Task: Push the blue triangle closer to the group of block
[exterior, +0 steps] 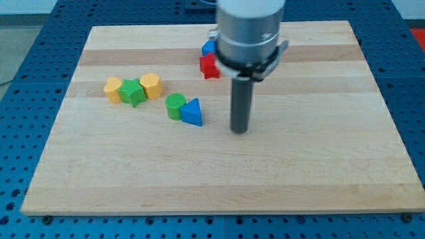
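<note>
You see the blue triangle (192,112), a small wedge, touching the green cylinder (175,105) on its right. My tip (240,130), a bare rod end effector holding nothing, stands right of the triangle, apart.

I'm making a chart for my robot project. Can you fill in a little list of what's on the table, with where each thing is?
board: wooden board
my tip, right of the blue triangle, not touching it
blue triangle, touching the green cylinder
green cylinder, left of the triangle
left group: yellow block, green star, yellow block, in a row
top: red block and blue block, partly hidden by the arm
</note>
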Available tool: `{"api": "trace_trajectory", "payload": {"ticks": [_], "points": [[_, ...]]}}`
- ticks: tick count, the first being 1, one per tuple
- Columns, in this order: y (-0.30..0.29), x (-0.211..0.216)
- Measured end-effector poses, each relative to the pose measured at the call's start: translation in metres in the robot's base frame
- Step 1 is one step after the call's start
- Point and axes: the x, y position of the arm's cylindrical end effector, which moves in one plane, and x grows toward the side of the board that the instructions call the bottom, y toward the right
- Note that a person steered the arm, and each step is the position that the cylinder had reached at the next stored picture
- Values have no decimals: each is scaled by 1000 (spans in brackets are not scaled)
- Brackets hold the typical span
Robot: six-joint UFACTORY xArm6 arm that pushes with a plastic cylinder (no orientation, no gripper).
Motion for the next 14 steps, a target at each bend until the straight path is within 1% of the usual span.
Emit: {"api": "trace_trajectory", "payload": {"ticks": [1, 2, 3, 4, 5, 6, 7, 8, 10, 11, 12, 14], "points": [[-62, 3], [-65, -32], [-47, -66], [-41, -70], [-67, -64], [-75, -82], [-52, -102], [-44, -103], [-51, -62], [-30, -58], [-13, -69], [-15, -89]]}}
